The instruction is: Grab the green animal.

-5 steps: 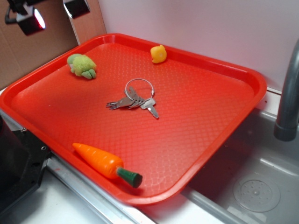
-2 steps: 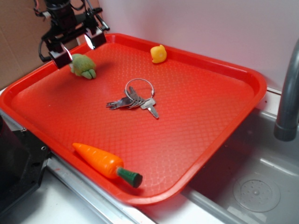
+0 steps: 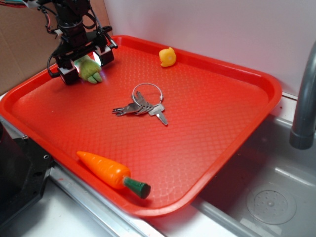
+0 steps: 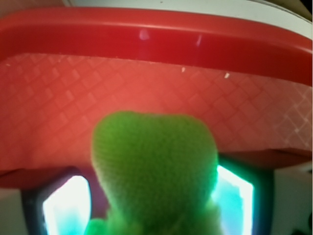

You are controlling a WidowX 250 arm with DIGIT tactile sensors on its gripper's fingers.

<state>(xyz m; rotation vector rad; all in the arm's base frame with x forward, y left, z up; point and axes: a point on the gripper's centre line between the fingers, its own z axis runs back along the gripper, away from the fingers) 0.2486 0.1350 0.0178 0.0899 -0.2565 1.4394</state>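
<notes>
The green animal point(image 3: 89, 70) is a small fuzzy light-green plush lying at the far left of the red tray point(image 3: 212, 123). My gripper point(image 3: 84, 63) has come down over it, with one finger on each side and the jaws open. In the wrist view the plush point(image 4: 154, 166) fills the space between the two bright pads point(image 4: 66, 205). A narrow gap shows beside the left pad, while the right pad sits at the plush's edge. The plush rests on the tray floor.
A yellow rubber duck point(image 3: 168, 57) sits at the tray's back rim. A ring of keys point(image 3: 142, 103) lies mid-tray. An orange toy carrot point(image 3: 111, 174) lies at the front edge. A grey faucet pipe point(image 3: 305, 98) and a sink are on the right. The tray's raised rim point(image 4: 156, 34) is just beyond the plush.
My gripper has dropped from above the tray's back-left corner down onto the green animal, and its fingers now straddle the plush. The plush and other objects have not moved.
</notes>
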